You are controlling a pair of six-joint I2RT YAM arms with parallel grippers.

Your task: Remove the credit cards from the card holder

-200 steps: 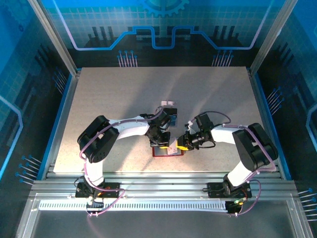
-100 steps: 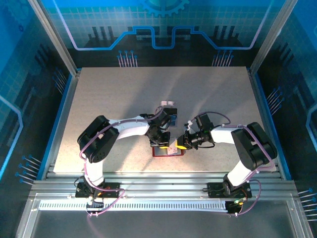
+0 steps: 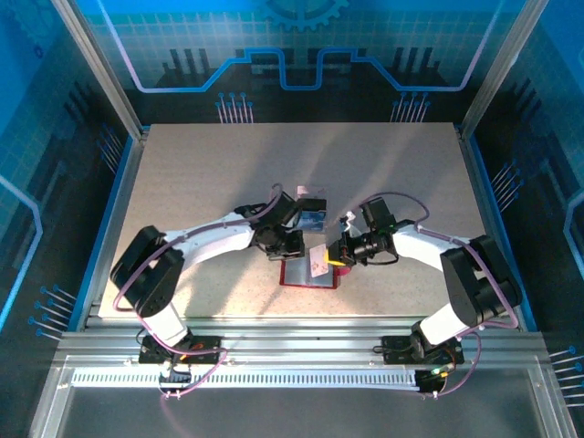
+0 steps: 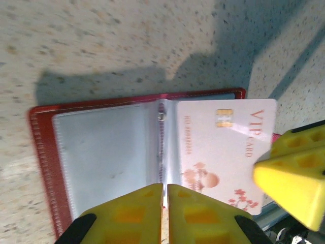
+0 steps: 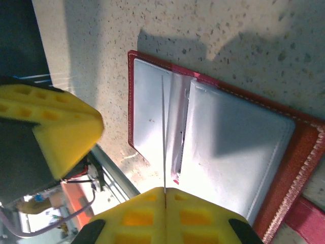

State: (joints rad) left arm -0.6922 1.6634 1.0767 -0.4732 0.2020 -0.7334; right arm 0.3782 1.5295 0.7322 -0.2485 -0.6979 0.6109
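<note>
On the left, the left arm (image 3: 219, 239) is now lying stretched further out than a second ago. Its left gripper (image 4: 165, 206) is hanging at the edge of the card holder (image 4: 101, 147) rather than bearing down over its middle as before. The yellow fingers (image 4: 127, 216) are sitting almost pressed together, with a hairline slit just starting to widen between them and nothing visibly caught in it. The card holder is lying open and flat on the table (image 3: 201, 182) between the two arms, its left pocket looking empty, and more of it is showing from above than before. Above its right leaf the pale pink card (image 4: 218, 152) is being held clear of the pocket. A blue card (image 3: 313, 219) is resting just beyond the card holder, already out. On the right, the right gripper (image 5: 164, 206), partly spread a second ago, is now squeezing shut on the pale pink card's outer edge, which is running edge-on into the seam between its pads (image 5: 132, 216). The work seems to be passing from pulling the card out to carrying it away. Even with the left gripper no longer pinning it, the card holder is probably going to stay put, as the card is already free of the pocket.
</note>
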